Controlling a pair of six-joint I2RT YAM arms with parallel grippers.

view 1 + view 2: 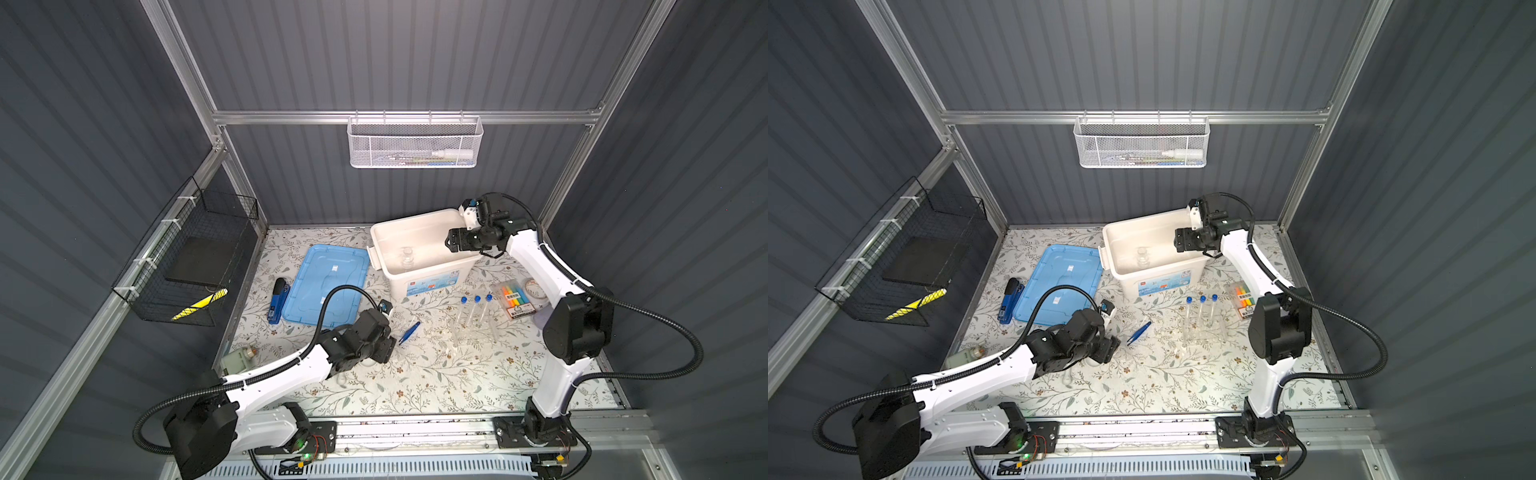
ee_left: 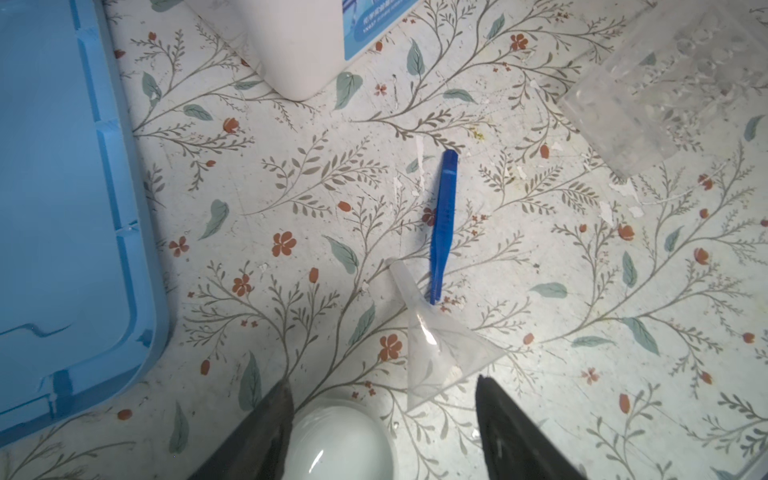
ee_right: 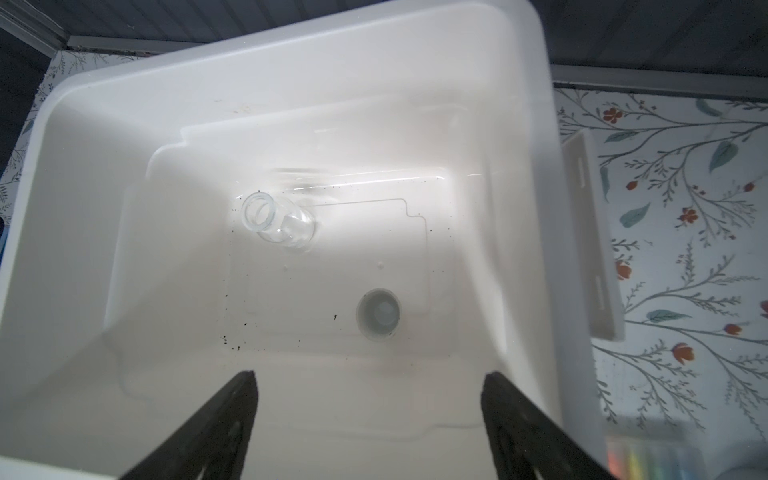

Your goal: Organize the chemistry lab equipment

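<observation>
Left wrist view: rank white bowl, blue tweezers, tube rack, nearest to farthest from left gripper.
1. White bowl: between the left gripper's fingers.
2. Blue tweezers: on the cloth ahead.
3. Tube rack: beyond the tweezers, to the robot's right.

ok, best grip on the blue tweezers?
Probably the middle of the tweezers, toward the wide end, from straight above with the left pincer spanning its narrow width. It lies flat on the mat, and its thin tip sits by the clear funnel.
</observation>
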